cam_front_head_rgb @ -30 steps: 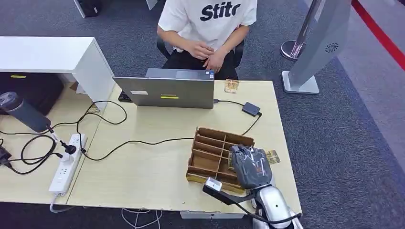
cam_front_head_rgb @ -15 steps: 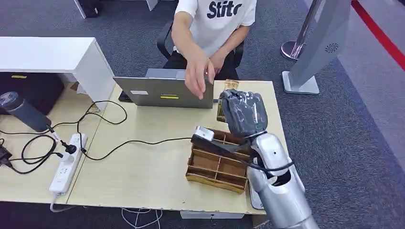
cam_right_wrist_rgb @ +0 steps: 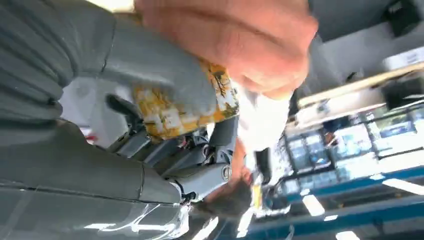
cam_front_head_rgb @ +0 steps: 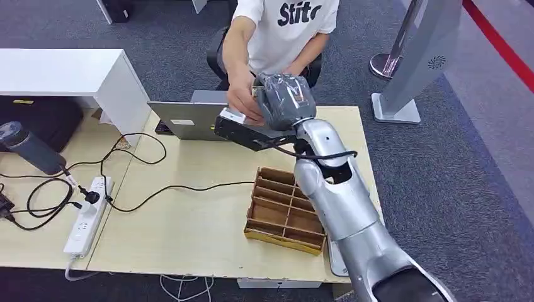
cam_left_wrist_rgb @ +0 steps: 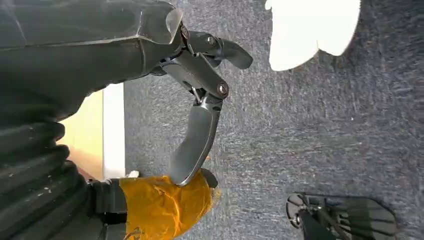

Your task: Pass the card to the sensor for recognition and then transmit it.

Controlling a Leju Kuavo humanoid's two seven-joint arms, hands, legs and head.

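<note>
Reaching out over the worktop (cam_front_head_rgb: pixel 189 214), my right hand (cam_front_head_rgb: pixel 284 100) is raised above the one laptop (cam_front_head_rgb: pixel 189 119), fingers (cam_right_wrist_rgb: pixel 165 75) clamped on a single card (cam_right_wrist_rgb: pixel 185 107) with a yellow patterned face. One person's hand (cam_front_head_rgb: pixel 242 100) meets mine right there, its fingertips on the far edge of that card while my thumb presses over the near part. Both of us are touching it at once, card pinched between my thumb and darker fingers. Down below my arm sits one wooden divider box (cam_front_head_rgb: pixel 283 211), open compartments up, near the worktop's right side. A small dark sensor (cam_front_head_rgb: pixel 330 143) lies on its cable beyond the box, hidden behind my forearm. Over on the left, one white power strip (cam_front_head_rgb: pixel 85 217) with black leads looping around it, and one dark flask (cam_front_head_rgb: pixel 28 148) lying tilted. My left hand (cam_left_wrist_rgb: pixel 200 115) hangs over grey carpet, fingers apart and holding nothing
</note>
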